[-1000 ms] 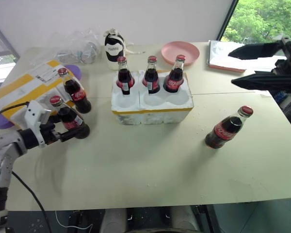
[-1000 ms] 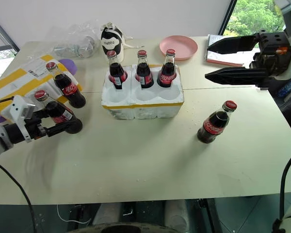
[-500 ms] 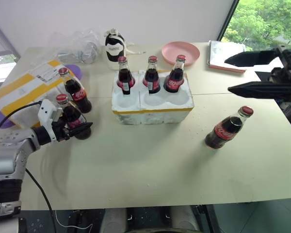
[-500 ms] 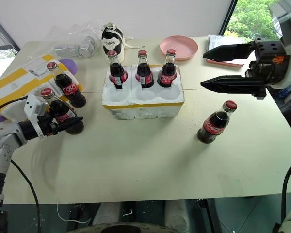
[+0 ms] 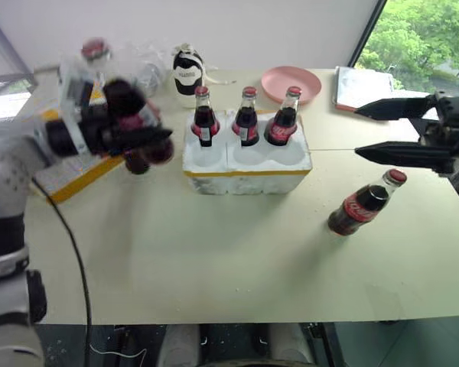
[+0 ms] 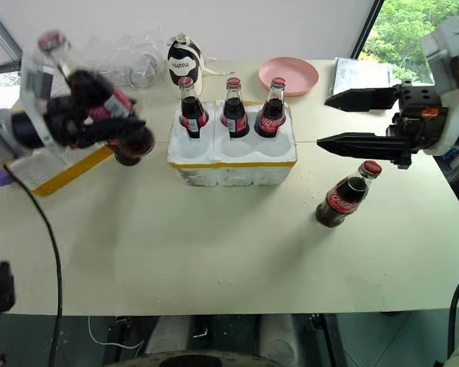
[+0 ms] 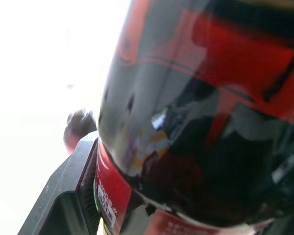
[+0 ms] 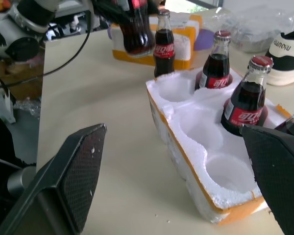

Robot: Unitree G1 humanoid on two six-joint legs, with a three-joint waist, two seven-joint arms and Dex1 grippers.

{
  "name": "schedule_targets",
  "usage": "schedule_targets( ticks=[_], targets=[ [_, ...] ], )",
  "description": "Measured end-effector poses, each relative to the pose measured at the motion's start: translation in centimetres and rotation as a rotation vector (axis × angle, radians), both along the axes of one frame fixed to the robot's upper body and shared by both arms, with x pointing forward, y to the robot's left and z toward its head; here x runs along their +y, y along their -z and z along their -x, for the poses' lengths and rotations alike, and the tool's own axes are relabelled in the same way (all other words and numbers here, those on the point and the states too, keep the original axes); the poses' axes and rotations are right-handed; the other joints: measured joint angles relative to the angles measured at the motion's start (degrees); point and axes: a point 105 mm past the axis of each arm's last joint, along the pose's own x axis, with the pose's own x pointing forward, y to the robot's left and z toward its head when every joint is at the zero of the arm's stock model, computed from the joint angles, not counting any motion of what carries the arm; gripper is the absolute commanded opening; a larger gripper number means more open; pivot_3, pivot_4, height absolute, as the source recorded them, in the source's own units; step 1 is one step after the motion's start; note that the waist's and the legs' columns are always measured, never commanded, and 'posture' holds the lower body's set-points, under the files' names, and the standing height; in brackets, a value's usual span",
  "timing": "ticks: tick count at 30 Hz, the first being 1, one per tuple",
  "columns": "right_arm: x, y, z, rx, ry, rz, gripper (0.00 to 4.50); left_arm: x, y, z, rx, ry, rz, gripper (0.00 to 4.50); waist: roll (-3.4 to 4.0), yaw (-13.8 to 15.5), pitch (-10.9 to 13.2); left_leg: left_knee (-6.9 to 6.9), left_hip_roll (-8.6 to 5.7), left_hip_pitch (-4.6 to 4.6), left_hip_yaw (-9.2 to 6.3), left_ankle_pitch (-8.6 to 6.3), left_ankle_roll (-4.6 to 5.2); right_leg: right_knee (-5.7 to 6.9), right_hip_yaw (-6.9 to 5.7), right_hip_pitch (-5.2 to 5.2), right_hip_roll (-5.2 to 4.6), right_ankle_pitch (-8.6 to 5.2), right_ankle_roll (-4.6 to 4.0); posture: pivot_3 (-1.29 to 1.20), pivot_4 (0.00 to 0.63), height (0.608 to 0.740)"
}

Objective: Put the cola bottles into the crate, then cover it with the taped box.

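A cola bottle (image 6: 99, 107) hangs above the tabletop (image 6: 214, 245), clenched in the left gripper (image 6: 111, 126), beside the crate (image 6: 231, 157) holding three bottles (image 6: 231, 107) in its back row. Another bottle (image 6: 343, 195) stands under the right gripper (image 6: 333, 121), whose fingers (image 6: 359, 141) are spread wide. The taped box (image 6: 57, 164) sits at the left edge.
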Motion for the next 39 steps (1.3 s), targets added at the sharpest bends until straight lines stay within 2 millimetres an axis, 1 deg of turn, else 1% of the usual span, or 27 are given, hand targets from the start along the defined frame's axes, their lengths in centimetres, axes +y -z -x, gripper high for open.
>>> schedule_targets(
  ticks=[3, 6, 7, 8, 12, 15, 18, 20, 24, 27, 30, 33, 34, 35, 36, 39],
  targets=[
    [-0.1, 0.3, -0.3, -0.012, 0.026, 0.0, 4.5, -4.2, 0.0, -0.8, 0.045, 0.098, 0.0, 2.86, -0.03, 0.2, 0.0, 0.01, 0.0, -0.01, -0.02, 0.04, -0.05, 0.06, 0.0, 0.0, 0.04, -0.01, 0.01, 0.0, 0.15, 0.74],
    [-0.3, 0.8, -0.8, -0.01, 0.063, -0.002, 4.5, -7.2, 0.7, -1.5, 0.08, 0.146, -0.021, 2.86, -0.05, 0.0, 0.0, 0.02, 0.0, -0.01, -0.01, 0.04, -0.05, 0.05, 0.01, -0.01, 0.05, -0.01, 0.02, 0.0, 0.15, 0.74],
    [-0.3, 0.9, -0.9, -0.009, 0.073, -0.004, 4.5, -7.9, 0.9, -1.8, 0.08, 0.152, -0.031, 2.86, -0.05, -0.1, 0.0, 0.02, 0.0, 0.0, -0.01, 0.04, -0.05, 0.05, 0.01, -0.02, 0.05, -0.01, 0.02, 0.0, 0.15, 0.74],
    [-0.4, 1.0, -1.1, -0.009, 0.088, -0.009, 4.5, -8.9, 1.4, -2.3, 0.076, 0.154, -0.052, 2.86, -0.05, -0.1, 0.0, 0.01, 0.02, 0.01, -0.02, 0.05, -0.06, 0.05, 0.01, -0.03, 0.08, -0.01, 0.02, 0.0, 0.15, 0.74],
    [-0.6, 1.3, -1.4, -0.014, 0.128, -0.016, 4.5, -11.0, 3.5, -4.6, 0.114, 0.131, -0.059, 2.86, -0.06, 0.1, 0.0, 0.0, 0.04, -0.01, -0.05, 0.08, -0.09, 0.07, 0.0, -0.06, 0.11, -0.01, 0.02, 0.0, 0.15, 0.74],
    [-0.5, 1.8, -1.5, -0.01, 0.148, -0.022, 4.5, -12.0, 5.2, -5.6, 0.113, 0.122, -0.097, 2.86, -0.08, 0.1, 0.1, 0.01, 0.03, -0.04, -0.04, 0.07, -0.09, 0.03, 0.01, -0.07, 0.11, -0.01, 0.02, 0.0, 0.15, 0.74],
    [-0.7, 1.9, -1.5, -0.013, 0.169, -0.025, 4.5, -13.3, 5.2, -6.2, 0.076, 0.143, -0.094, 2.86, -0.08, 0.3, 0.1, 0.01, 0.04, -0.04, -0.07, 0.07, -0.09, 0.02, 0.0, -0.05, 0.11, -0.01, 0.02, 0.0, 0.15, 0.74],
    [-0.7, 2.1, -1.5, -0.013, 0.176, -0.025, 4.5, -13.7, 5.7, -6.9, 0.076, 0.13, -0.101, 2.86, -0.09, 0.2, 0.1, 0.03, 0.03, -0.04, -0.08, 0.06, -0.06, 0.02, 0.01, -0.05, 0.11, -0.01, 0.01, 0.0, 0.15, 0.74],
    [-0.9, 2.4, -1.5, -0.007, 0.194, -0.023, 4.5, -14.2, 8.1, -7.8, 0.091, 0.103, -0.161, 2.86, -0.1, 0.1, 0.1, 0.02, 0.04, -0.07, -0.09, 0.01, 0.02, 0.02, 0.0, -0.09, 0.1, -0.01, 0.01, 0.0, 0.15, 0.74],
    [-1.1, 2.8, -1.6, 0.003, 0.204, -0.02, 4.5, -14.1, 8.3, -7.9, 0.079, 0.106, -0.182, 2.86, -0.1, 0.1, 0.1, 0.01, 0.04, -0.07, -0.1, 0.0, 0.03, 0.04, 0.0, -0.1, 0.1, -0.01, 0.01, 0.0, 0.15, 0.74],
    [-1.2, 2.7, -1.7, -0.01, 0.217, -0.018, 4.5, -13.8, 8.6, -8.1, 0.067, 0.087, -0.213, 2.86, -0.1, 0.1, 0.1, 0.03, 0.04, -0.08, -0.1, -0.09, 0.2, 0.03, 0.0, -0.09, 0.1, -0.01, 0.01, 0.0, 0.15, 0.74],
    [-1.9, 2.7, -2.4, -0.019, 0.264, -0.012, 4.5, -13.7, 8.6, -8.2, 0.061, 0.081, -0.224, 2.86, -0.1, 0.1, 0.1, 0.03, 0.04, -0.08, -0.1, -0.1, 0.2, 0.04, 0.0, -0.09, 0.1, -0.01, 0.01, 0.0, 0.15, 0.74],
    [-2.1, 2.8, -2.6, -0.02, 0.281, -0.009, 4.5, -13.7, 8.6, -8.2, 0.062, 0.079, -0.224, 3.89, -0.1, 0.1, 0.1, 0.03, 0.04, -0.07, -0.1, -0.1, 0.21, 0.06, 0.0, -0.09, 0.1, -0.01, 0.01, 0.0, 0.15, 0.74],
    [-2.3, 2.9, -2.9, -0.021, 0.293, -0.005, 4.5, -13.6, 8.6, -8.3, 0.06, 0.072, -0.223, 4.24, -0.1, 0.0, 0.1, 0.03, 0.05, -0.07, -0.1, -0.1, 0.21, 0.07, 0.0, -0.1, 0.1, -0.01, 0.01, 0.0, 0.15, 0.74],
    [-2.4, 2.9, -3.1, -0.022, 0.305, -0.001, 4.5, -13.6, 8.5, -8.4, 0.055, 0.064, -0.222, 4.44, -0.1, 0.0, 0.1, 0.03, 0.05, -0.06, -0.1, -0.1, 0.21, 0.07, 0.0, -0.1, 0.1, -0.01, 0.01, 0.0, 0.15, 0.74],
    [-2.7, 2.9, -3.8, -0.025, 0.328, 0.009, 4.5, -13.3, 8.3, -8.2, 0.046, 0.054, -0.208, 4.44, -0.1, -0.1, 0.1, 0.03, 0.06, -0.05, -0.1, -0.09, 0.2, 0.09, 0.01, -0.11, 0.1, -0.01, 0.01, 0.0, 0.15, 0.74]
  ],
)
